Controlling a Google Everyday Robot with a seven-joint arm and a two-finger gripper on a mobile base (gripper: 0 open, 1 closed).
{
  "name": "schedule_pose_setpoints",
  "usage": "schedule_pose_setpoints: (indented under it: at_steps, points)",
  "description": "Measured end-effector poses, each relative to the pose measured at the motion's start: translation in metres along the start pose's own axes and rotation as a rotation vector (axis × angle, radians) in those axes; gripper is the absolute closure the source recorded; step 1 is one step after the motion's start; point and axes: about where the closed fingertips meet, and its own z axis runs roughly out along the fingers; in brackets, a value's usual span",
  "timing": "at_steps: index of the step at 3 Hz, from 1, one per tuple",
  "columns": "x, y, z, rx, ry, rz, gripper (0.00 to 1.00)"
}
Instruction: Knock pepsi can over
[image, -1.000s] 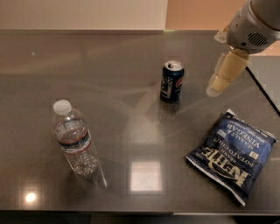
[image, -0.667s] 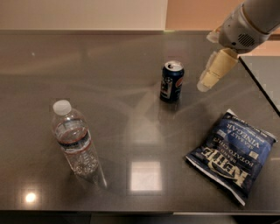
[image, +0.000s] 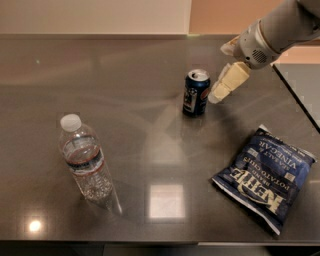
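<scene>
The pepsi can (image: 195, 93), dark blue with a silver top, stands upright near the middle of the dark table (image: 150, 145). My gripper (image: 220, 92) hangs from the arm coming in from the upper right. Its cream-coloured tip is just to the right of the can, close to the can's upper side, with a small gap between them.
A clear water bottle (image: 85, 162) with a white cap stands at the front left. A blue chip bag (image: 265, 176) lies flat at the front right. The table's right edge (image: 297, 95) runs diagonally just beyond the gripper.
The gripper has moved left and slightly down toward the can, closing most of the gap. The can, bottle and bag have not moved.
</scene>
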Motion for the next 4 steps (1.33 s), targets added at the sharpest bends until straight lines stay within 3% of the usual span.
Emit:
schedule_pose_setpoints:
  at_steps: [2, 3, 4]
  points:
    - [-0.005, 0.003, 0.042, -0.047, -0.111, 0.029, 0.00]
    - [-0.007, 0.009, 0.053, -0.071, -0.154, 0.040, 0.14]
    - [-0.012, 0.016, 0.058, -0.096, -0.196, 0.043, 0.38]
